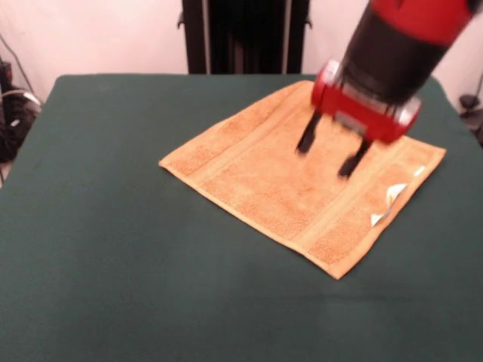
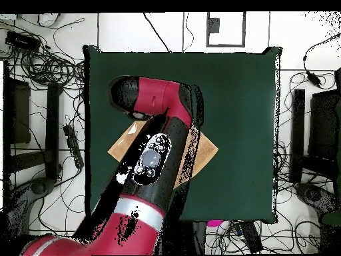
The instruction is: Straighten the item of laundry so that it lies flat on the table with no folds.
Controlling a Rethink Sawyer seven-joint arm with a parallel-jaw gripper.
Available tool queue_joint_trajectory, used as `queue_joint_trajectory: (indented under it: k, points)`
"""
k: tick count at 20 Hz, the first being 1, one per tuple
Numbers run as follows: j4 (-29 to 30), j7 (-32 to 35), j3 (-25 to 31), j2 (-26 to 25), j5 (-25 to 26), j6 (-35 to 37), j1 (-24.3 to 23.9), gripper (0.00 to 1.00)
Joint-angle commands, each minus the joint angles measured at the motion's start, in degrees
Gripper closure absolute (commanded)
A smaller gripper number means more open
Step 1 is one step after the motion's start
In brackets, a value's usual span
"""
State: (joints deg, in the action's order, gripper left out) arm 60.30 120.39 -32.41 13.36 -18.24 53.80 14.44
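The orange-yellow terry towel lies spread flat on the dark green table, turned like a diamond, right of the middle. Its woven border bands run along two sides. A small white care tag lies at its right edge. My gripper hangs well above the table, out toward the towel's near edge, its two black fingers apart and holding nothing. In the overhead view the red arm covers most of the towel, and only its corners show; the gripper is hidden there.
The robot's black pedestal stands behind the table's far edge. Cables lie on the floor past the table's left side. The table extends well beyond the towel on the left and near sides.
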Motion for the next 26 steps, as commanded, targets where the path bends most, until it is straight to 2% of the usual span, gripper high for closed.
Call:
queue_joint_trajectory:
  k: [1,3,6,11,17,26]
  points:
    - [11.3,9.3,1.0,10.6,1.5,20.0,3.9,0.00]
    - [14.4,9.7,1.5,11.9,1.2,20.4,4.0,0.00]
    - [22.5,10.3,3.7,11.8,-0.4,11.6,3.9,0.00]
    - [28.8,12.4,7.4,8.3,-2.1,-5.5,2.5,0.00]
    - [33.9,13.3,10.3,7.3,-4.6,-16.3,1.1,0.00]
    - [35.2,15.4,12.1,4.3,-6.7,-26.0,1.1,0.00]
